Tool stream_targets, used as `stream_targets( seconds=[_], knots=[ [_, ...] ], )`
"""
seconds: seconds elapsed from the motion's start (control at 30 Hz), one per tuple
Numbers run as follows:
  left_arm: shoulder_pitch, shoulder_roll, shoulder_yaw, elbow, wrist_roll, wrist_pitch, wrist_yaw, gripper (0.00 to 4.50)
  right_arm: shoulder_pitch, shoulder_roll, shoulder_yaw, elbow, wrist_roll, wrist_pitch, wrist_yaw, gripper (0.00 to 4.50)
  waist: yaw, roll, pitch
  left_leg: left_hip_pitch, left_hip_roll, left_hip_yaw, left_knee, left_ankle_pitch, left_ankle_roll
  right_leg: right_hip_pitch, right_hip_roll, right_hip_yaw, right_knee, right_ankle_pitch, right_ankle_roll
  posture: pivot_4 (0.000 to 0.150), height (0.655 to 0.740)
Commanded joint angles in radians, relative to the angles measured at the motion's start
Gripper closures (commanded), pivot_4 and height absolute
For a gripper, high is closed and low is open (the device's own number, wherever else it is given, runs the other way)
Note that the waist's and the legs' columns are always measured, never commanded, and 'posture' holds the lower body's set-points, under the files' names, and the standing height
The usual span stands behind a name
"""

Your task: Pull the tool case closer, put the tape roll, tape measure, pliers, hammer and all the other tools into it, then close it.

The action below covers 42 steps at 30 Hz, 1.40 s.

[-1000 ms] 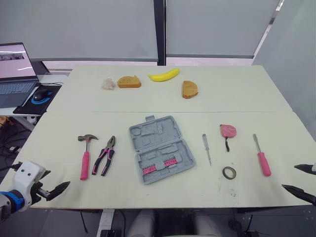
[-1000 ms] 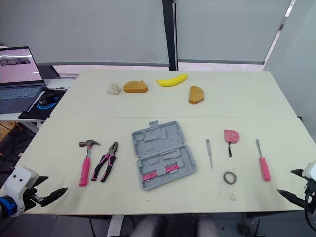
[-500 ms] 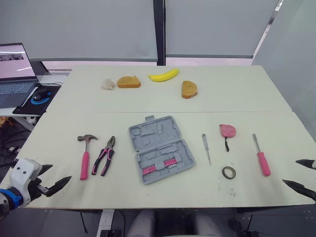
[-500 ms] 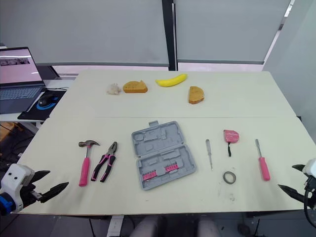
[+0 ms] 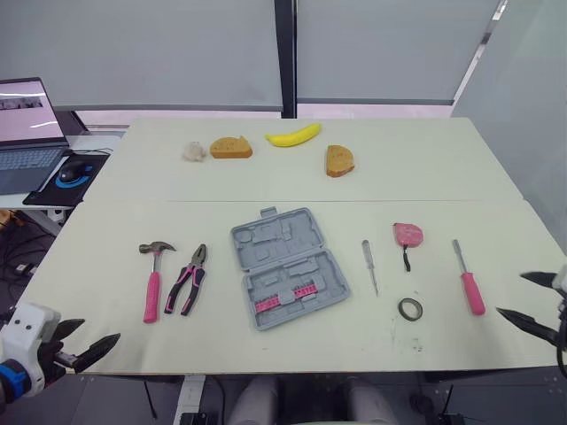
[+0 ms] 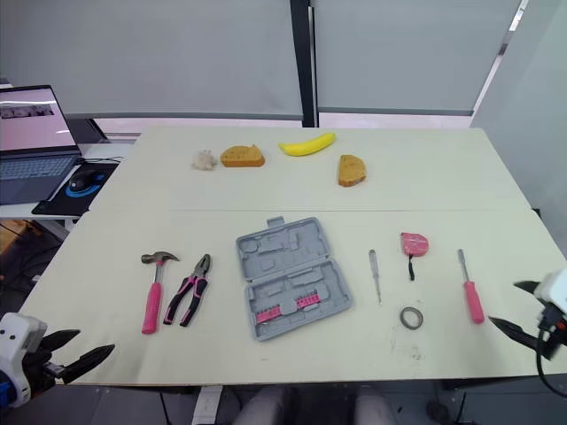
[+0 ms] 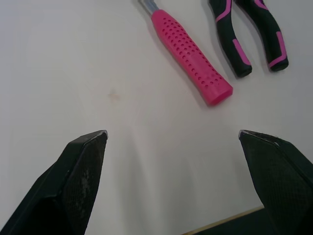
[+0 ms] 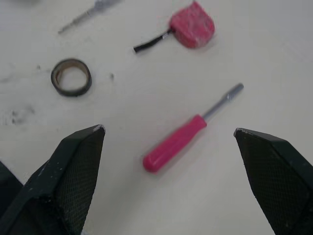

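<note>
Left hand (image 5: 99, 329) gapes empty near the hammer (image 5: 152, 297), right hand (image 5: 511, 293) spread wide before the pink screwdriver (image 5: 473, 292), the open tool case (image 5: 288, 266) lying well apart between them on the table (image 5: 399, 177).

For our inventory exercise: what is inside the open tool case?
The tool case holds grey moulded slots and a pink strip in its near half; no loose tools. What the strip holds is too small to tell.
</note>
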Motion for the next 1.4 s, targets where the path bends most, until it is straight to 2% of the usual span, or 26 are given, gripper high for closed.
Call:
stream_targets(
  seconds=[0.03,0.17,0.2,0.27,0.43,0.67,0.8,0.83,1.07,1.27,1.4],
  knots=[
    [-0.067,-0.009,-0.035,-0.126,-0.025,0.083,0.064,0.03,-0.099,-0.026,0.057,-0.106,0.049,0.117,-0.057,0.0,0.001,0.0,0.0,0.0,0.0,0.0,0.0,0.0,0.0,0.0,0.0,0.0,0.0,0.0,0.0,0.15,0.74],
    [-0.179,-0.033,-0.119,-0.229,-0.037,0.138,0.101,0.03,-0.243,-0.02,0.175,-0.143,0.067,0.167,-0.08,0.0,0.007,0.0,0.0,-0.001,-0.001,0.0,0.002,0.0,0.0,0.0,0.0,0.0,0.0,0.001,0.002,0.15,0.74],
    [-0.198,-0.041,-0.143,-0.241,-0.035,0.139,0.102,0.21,-0.284,-0.014,0.224,-0.152,0.058,0.173,-0.088,0.0,0.006,0.0,0.0,-0.001,-0.001,-0.001,0.002,0.0,0.0,0.0,0.0,0.0,0.0,0.002,0.002,0.15,0.74],
    [-0.224,-0.048,-0.198,-0.247,-0.02,0.143,0.093,0.6,-0.373,0.004,0.339,-0.152,0.004,0.16,-0.121,0.38,0.003,0.0,0.0,-0.001,-0.001,0.0,0.002,0.0,0.0,0.0,0.0,0.0,0.0,0.003,0.002,0.15,0.74],
    [-0.3,-0.078,-0.35,-0.176,0.077,0.078,0.112,2.24,-0.614,0.1,0.643,-0.1,-0.161,0.143,-0.18,2.01,-0.021,0.0,0.0,-0.001,-0.001,0.0,0.002,0.0,0.0,0.0,0.001,0.0,0.001,0.003,0.001,0.15,0.74],
    [-0.42,-0.14,-0.484,-0.035,0.173,0.018,0.134,4.5,-0.853,0.277,0.905,0.177,-0.332,0.129,-0.206,3.61,-0.02,0.0,0.0,-0.001,-0.002,-0.001,0.004,0.0,-0.001,-0.001,0.002,0.001,0.001,0.004,0.001,0.15,0.74],
    [-0.447,-0.162,-0.531,0.004,0.21,0.004,0.146,4.5,-0.965,0.375,0.977,0.434,-0.403,0.019,-0.215,4.42,-0.024,0.0,0.0,-0.001,-0.003,-0.001,0.005,0.0,-0.001,-0.001,0.002,0.001,0.002,0.004,0.002,0.15,0.74],
    [-0.457,-0.169,-0.54,0.007,0.216,0.006,0.152,4.5,-0.992,0.405,0.987,0.505,-0.414,-0.005,-0.218,4.49,-0.025,0.0,0.0,-0.001,-0.003,-0.001,0.005,0.001,-0.001,-0.002,0.002,0.001,0.002,0.004,0.002,0.15,0.74],
    [-0.514,-0.203,-0.581,0.008,0.243,0.029,0.169,4.5,-1.143,0.56,1.009,0.92,-0.483,-0.187,-0.256,4.49,-0.032,0.0,0.0,-0.001,-0.003,-0.002,0.005,0.003,-0.005,-0.003,0.002,0.001,0.004,0.005,0.001,0.15,0.74],
    [-0.539,-0.216,-0.619,0.025,0.267,0.042,0.159,4.5,-1.229,0.657,1.009,1.163,-0.515,-0.301,-0.255,4.49,-0.049,0.0,0.0,-0.001,-0.003,-0.002,0.005,0.004,-0.006,-0.003,0.002,0.002,0.004,0.005,0.001,0.15,0.74],
    [-0.557,-0.226,-0.639,0.036,0.279,0.041,0.16,4.5,-1.263,0.704,0.995,1.247,-0.521,-0.354,-0.236,4.49,-0.052,0.0,0.0,0.0,-0.003,-0.001,0.005,0.004,-0.007,-0.004,0.003,0.002,0.008,0.005,0.001,0.15,0.74]
  ],
)
